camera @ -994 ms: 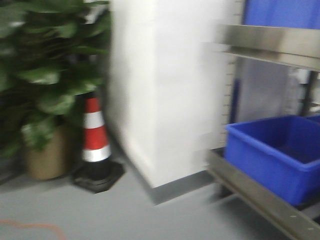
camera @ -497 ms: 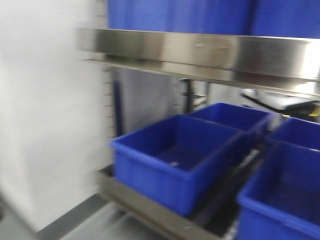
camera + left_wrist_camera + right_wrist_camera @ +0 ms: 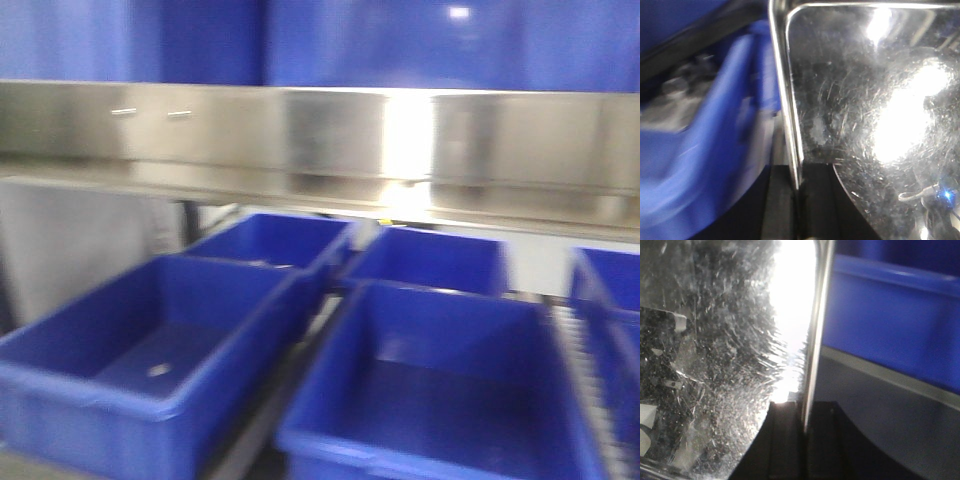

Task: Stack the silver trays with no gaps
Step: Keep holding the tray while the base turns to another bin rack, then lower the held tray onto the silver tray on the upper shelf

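Closest to me, in the left wrist view, the left gripper (image 3: 798, 189) has its dark fingers (image 3: 825, 210) set on either side of the silver tray (image 3: 865, 100), closed down on the thin rim. The tray's scratched, glaring floor spreads right of that rim, with one rounded corner at the top. Left of the tray's rim sits a blue bin (image 3: 715, 150), blurred.

The right wrist view shows the mirror of this. The right gripper (image 3: 805, 427) is nipped onto a silver tray (image 3: 715, 365) rim, one dark finger on each side of it, and the bright tray floor lies to the left. I cannot tell whether it is the same tray. Beyond the rim, to its right, stands another blue bin (image 3: 890, 330) on a grey ledge (image 3: 880, 375).

Farther out, the front camera is soft with blur. The steel rail (image 3: 320, 135) crosses the whole width. Below the rail are four open blue bins (image 3: 440, 390) in two rows of two, the nearer pair larger in view, and part of another at the right edge. Above the rail there is more blue plastic (image 3: 350, 40).
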### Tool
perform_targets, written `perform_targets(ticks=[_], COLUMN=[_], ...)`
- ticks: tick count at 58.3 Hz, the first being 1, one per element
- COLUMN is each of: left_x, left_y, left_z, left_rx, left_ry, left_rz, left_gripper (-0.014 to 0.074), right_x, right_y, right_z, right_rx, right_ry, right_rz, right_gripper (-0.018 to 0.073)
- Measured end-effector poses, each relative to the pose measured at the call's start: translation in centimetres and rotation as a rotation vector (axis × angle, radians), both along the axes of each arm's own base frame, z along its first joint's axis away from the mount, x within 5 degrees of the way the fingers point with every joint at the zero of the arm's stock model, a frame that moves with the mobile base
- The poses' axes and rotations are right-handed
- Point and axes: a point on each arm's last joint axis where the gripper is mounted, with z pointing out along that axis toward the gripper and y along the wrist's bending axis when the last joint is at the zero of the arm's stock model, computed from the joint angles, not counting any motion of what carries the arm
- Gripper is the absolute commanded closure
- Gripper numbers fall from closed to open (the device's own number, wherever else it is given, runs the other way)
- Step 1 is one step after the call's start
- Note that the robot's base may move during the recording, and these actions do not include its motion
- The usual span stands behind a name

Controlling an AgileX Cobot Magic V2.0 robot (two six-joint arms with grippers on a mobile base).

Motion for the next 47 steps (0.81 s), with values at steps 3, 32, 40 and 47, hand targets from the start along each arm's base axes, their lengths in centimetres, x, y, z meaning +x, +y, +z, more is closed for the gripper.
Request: perform_targets(ticks=[3,32,40,47], left_x=[0.0,-0.02,-0.02,-0.02], left_y=[0.0,-0.05,-0.05,-0.05], left_z=[0.01,0.02,0.02,0.02], left_rx=[0.0,0.0,0.0,0.0], left_ry=[-0.001,-0.003,-0.003,-0.003], left_rz=[0.0,-0.002,-0.002,-0.002], left_gripper=[0.0614,0.0614,0.0614,0.0614], right_x=[0.0,0.0,0.0,0.0], right_y=[0.0,0.0,0.0,0.0], right_z=[0.0,0.0,0.0,0.0], right_rx=[0.0,0.0,0.0,0.0], right_ry=[0.0,0.0,0.0,0.0], right_rz=[0.0,0.0,0.0,0.0], right_gripper=[0.0639,0.0639,0.0639,0.0639])
